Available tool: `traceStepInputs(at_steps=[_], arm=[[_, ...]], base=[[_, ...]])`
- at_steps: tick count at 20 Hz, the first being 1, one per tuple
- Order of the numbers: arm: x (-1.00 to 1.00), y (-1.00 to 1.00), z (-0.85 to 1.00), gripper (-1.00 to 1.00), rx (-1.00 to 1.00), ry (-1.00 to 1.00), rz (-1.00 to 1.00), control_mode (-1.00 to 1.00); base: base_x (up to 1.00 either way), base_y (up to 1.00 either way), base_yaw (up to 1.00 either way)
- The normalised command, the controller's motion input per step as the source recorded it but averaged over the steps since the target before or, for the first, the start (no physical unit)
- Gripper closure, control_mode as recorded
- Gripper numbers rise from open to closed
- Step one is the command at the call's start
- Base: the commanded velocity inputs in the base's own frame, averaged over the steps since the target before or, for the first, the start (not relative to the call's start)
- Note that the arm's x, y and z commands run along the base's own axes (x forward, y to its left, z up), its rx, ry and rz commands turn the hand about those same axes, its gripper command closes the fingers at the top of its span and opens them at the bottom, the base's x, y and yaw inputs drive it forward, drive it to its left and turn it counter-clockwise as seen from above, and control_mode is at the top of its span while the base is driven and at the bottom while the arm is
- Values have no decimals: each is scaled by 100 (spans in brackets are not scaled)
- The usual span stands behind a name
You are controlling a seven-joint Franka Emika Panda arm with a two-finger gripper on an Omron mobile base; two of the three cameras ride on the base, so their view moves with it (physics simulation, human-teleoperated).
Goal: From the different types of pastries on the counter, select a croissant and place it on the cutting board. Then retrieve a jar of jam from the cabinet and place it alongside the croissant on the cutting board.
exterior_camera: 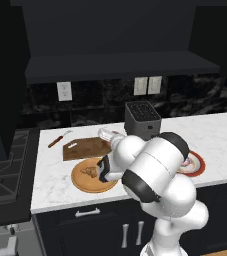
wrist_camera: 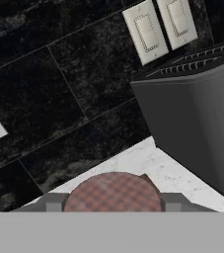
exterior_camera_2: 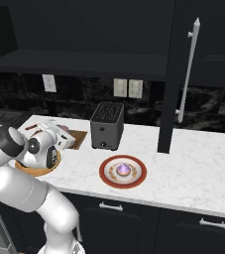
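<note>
Croissant (exterior_camera: 89, 172) lies on round wooden plate (exterior_camera: 80, 181); purple-topped pastry (exterior_camera_2: 123, 170) on red plate (exterior_camera_2: 108, 177).

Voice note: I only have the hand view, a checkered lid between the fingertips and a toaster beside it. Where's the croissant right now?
Observer: The croissant lies on the round wooden plate, just in front of the cutting board, not on it.
Operator: Anything on the board?
Observer: Nothing on the part that shows; the arm covers its right end.
Operator: And the other pastry?
Observer: The purple-topped pastry sits on a red-rimmed plate, in front of the toaster.
</note>
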Motion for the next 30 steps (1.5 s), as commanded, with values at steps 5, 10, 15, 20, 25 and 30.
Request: traceStepInputs(at_steps=[5, 10, 15, 20, 25, 30], arm=[[5, 20, -29, 100, -4, -8, 0, -100], [33, -4, -26, 100, -4, -34, 1, -100], [29, -31, -20, 100, -2, -17, 6, -100], [3, -40, -29, 100, 0, 4, 3, -100], [7, -78, -19, 100, 0, 0, 8, -100], [0, 0, -12, 100, 0, 1, 0, -100]], base=[[0, 0, 0], [0, 0, 0], [0, 0, 0], [0, 0, 0], [0, 0, 0], [0, 0, 0]])
